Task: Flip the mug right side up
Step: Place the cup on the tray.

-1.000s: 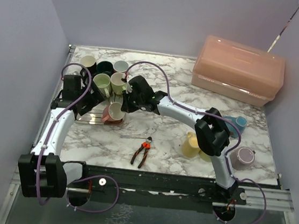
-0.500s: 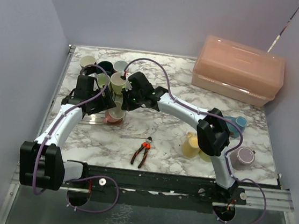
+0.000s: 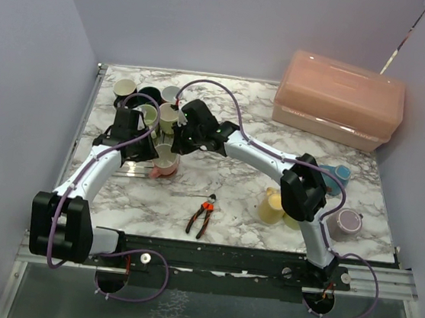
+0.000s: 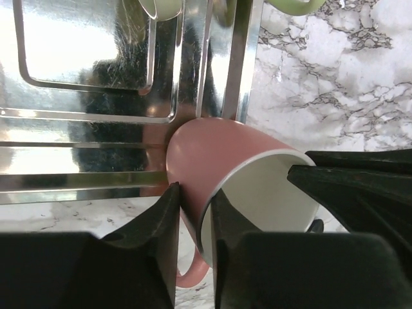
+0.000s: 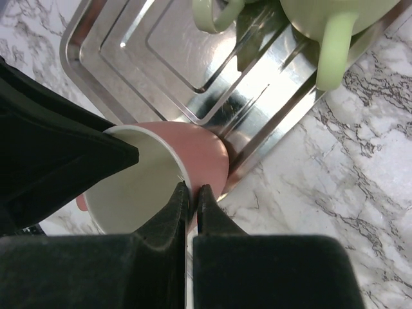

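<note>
The left hand [image 4: 195,196] and right hand [image 5: 192,193] pinch the pink ceramic mug [image 4: 222,158] by its rim — I'd tip it upright slowly, together.

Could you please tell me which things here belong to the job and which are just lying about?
Job: pink mug; left gripper and right gripper, both clamped on its rim.

Lying about: metal tray, green mug, pliers, pink box, yellow mug, purple mug, blue mug.
</note>
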Robot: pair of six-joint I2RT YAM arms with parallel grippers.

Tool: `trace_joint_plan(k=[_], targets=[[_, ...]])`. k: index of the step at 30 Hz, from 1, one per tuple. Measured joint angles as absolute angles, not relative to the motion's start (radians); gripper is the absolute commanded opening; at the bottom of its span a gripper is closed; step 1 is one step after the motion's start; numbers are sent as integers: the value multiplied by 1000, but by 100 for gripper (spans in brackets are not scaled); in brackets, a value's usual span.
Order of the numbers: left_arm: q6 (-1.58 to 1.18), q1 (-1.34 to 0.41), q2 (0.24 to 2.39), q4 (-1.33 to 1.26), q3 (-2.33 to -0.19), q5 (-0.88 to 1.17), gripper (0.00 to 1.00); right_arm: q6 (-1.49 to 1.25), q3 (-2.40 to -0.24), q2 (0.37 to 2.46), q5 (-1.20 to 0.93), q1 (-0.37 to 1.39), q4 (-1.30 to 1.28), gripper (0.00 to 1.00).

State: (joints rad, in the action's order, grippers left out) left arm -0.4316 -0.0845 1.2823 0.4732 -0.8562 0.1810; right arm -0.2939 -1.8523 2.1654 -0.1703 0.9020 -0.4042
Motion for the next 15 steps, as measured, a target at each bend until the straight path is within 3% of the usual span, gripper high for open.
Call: trace_joint_plan(k=[3,5,7,12,15], targets=[[-420,-85,1287,475,-856,173,1,-294,-1856,2165,-170,902,-394,1],[-418,-85,1289,474,-856,170,0,-294,-1856,2165,-170,902,-393,5],[-413,-85,1289,474,-856,168,0,-294,-1856,2165,-170,902,-393,13],[-400,-85,1289,478,-857,148,0,-315,-1851,2160,-175,902,-374,46],[-388,-83,1282,481,-858,114,0,-332,-1789,2115,-173,902,-318,53]])
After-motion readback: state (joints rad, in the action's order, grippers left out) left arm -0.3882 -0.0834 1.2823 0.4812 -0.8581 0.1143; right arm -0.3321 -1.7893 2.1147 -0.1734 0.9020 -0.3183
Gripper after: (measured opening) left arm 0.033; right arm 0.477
